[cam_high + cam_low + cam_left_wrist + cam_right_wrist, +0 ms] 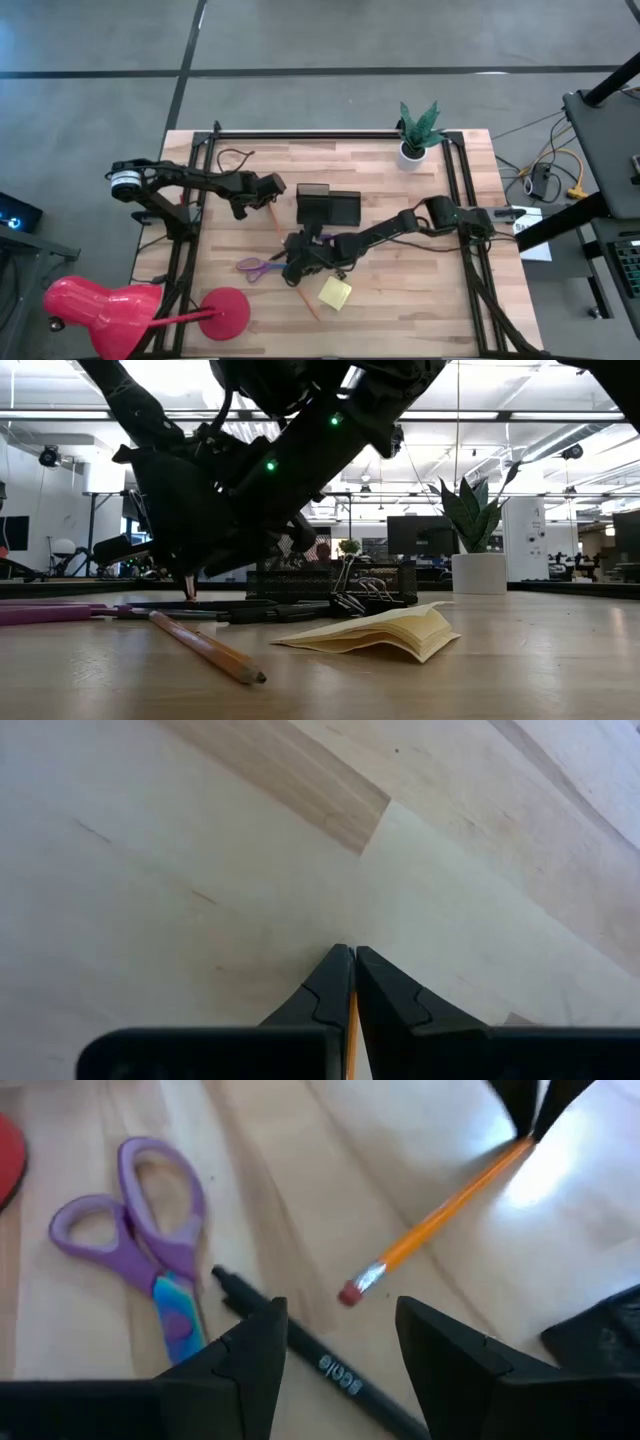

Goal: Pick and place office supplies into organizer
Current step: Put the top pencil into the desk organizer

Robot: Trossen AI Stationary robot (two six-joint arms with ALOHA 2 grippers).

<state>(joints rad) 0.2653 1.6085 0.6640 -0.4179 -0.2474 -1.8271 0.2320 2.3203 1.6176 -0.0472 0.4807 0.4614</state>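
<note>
My left gripper (272,190) (353,960) is shut on a thin orange pencil (280,225) just left of the black mesh organizer (328,205). My right gripper (298,265) (340,1315) hangs low and open, one finger on either side of a black pen (335,1368) that lies flat on the table; it touches nothing. Purple-handled scissors (150,1240) (258,266) lie just left of the pen. A second orange pencil (205,645) (308,303) and the yellow sticky-note pad (335,292) (380,630) lie nearer the near edge. A black clip (360,600) sits by the organizer. My left gripper pinches the orange pencil between its two fingers at the end opposite the eraser (522,1146), coming from above and pointing down. The pencil slants down below the fingers. Its eraser end (347,1293) is low by the pen; whether it touches the table I cannot tell.
A red desk lamp (120,312) stands at the near left corner. A potted green plant (415,135) stands at the far edge. Bare wood (420,290) lies right of the sticky pad. The two grippers work close together by the organizer.
</note>
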